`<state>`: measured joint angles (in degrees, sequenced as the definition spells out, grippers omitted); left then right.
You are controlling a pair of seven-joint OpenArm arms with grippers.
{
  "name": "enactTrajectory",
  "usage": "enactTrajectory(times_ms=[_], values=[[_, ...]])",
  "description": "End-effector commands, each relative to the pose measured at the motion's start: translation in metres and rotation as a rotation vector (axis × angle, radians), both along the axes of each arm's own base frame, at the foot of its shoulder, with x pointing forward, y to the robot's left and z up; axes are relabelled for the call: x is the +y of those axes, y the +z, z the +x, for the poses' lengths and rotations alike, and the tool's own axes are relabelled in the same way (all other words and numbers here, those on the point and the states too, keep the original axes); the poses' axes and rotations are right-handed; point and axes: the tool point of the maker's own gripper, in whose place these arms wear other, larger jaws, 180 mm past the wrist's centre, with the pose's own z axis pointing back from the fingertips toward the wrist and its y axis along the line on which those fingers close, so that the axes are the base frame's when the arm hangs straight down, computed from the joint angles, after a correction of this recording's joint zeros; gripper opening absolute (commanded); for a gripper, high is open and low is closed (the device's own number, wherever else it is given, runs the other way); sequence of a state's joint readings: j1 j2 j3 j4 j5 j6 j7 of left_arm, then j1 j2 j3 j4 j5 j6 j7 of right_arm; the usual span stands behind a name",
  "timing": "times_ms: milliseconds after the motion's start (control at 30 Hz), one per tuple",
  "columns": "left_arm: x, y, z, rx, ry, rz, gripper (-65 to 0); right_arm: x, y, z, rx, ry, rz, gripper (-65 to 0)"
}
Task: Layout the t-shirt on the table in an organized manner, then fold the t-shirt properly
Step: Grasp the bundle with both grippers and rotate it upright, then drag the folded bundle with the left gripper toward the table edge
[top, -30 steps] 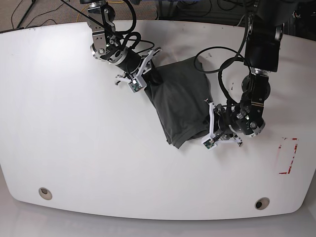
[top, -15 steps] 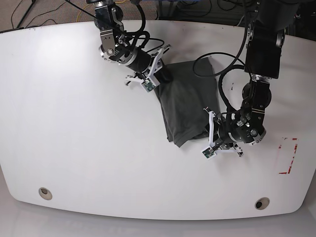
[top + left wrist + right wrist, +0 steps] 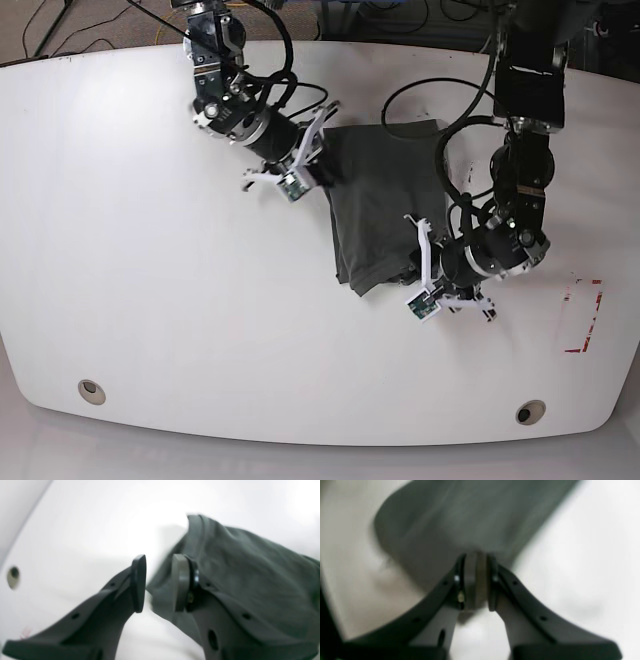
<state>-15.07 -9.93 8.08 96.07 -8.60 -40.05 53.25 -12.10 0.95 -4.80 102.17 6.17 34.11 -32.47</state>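
Observation:
The dark grey t-shirt [image 3: 385,195] lies bunched into a long folded strip on the white table [image 3: 150,280]. My right gripper [image 3: 322,170] is at the shirt's upper left corner. In the right wrist view it [image 3: 476,580] is shut on the t-shirt [image 3: 460,517], which spreads away from the fingertips. My left gripper [image 3: 412,270] is at the shirt's lower edge. In the left wrist view it [image 3: 158,582] stands a little open, with the t-shirt [image 3: 250,567] behind its right finger [image 3: 180,582] and the hem reaching into the gap.
Two grommet holes [image 3: 91,390] [image 3: 530,411] sit near the table's front edge; one grommet hole also shows in the left wrist view [image 3: 13,576]. A red-and-white marking [image 3: 585,315] lies to the right of my left arm. Cables hang over the table's back edge.
The shirt has swung straighter, so its long edges run nearly front to back. My right gripper carried its corner to the right. My left gripper stayed by the lower edge.

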Motion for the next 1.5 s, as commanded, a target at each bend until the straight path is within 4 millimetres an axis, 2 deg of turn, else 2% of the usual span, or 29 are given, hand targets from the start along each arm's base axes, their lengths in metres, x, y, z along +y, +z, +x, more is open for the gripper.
enactTrajectory(times_ms=[0, 133, 300, 367, 467, 667, 833, 1000, 1200, 1367, 1467], values=[[-0.014, 0.017, -0.002, -0.052, -0.018, -0.06, -49.2, -0.016, 0.025, 0.019, -0.081, -0.042, 0.001, -58.8], [-0.028, 0.013, -0.017, -0.049, -0.016, -0.128, -49.2, -0.055, 0.031, 0.033, -0.111, -0.101, -0.069, -58.8], [-0.04, 0.009, -0.032, -0.073, 0.052, -0.28, -49.2, -0.083, 0.035, 0.042, -0.133, -0.137, -0.118, -58.8], [-0.052, 0.007, -0.038, -0.09, 0.066, -0.357, -49.2, -0.097, 0.037, 0.045, -0.141, -0.161, -0.138, -58.8], [-0.061, -0.002, -0.045, -0.1, 0.105, -0.395, -49.2, -0.113, 0.039, 0.048, -0.146, -0.191, -0.158, -58.8], [-0.08, -0.041, -0.062, -0.072, 0.177, -0.382, -49.2, -0.142, 0.04, 0.05, -0.146, -0.269, -0.175, -58.8], [-0.079, -0.083, -0.079, 0.017, 0.195, -0.366, -49.2, -0.147, 0.039, 0.049, -0.141, -0.282, -0.179, -58.8], [-0.051, -0.121, -0.09, 0.086, 0.23, -0.301, -49.2, -0.147, 0.037, 0.046, -0.134, -0.285, -0.178, -58.8], [-0.013, -0.154, -0.104, 0.166, 0.234, -0.21, -49.2, -0.147, 0.033, 0.041, -0.122, -0.283, -0.18, -59.0], [0.018, -0.173, -0.124, 0.243, 0.148, -0.127, -49.2, -0.146, 0.033, 0.041, -0.122, -0.283, -0.179, -59.0], [0.047, -0.186, -0.15, 0.318, 0.107, -0.051, -49.2, -0.145, 0.033, 0.039, -0.12, -0.281, -0.179, -59.0]])
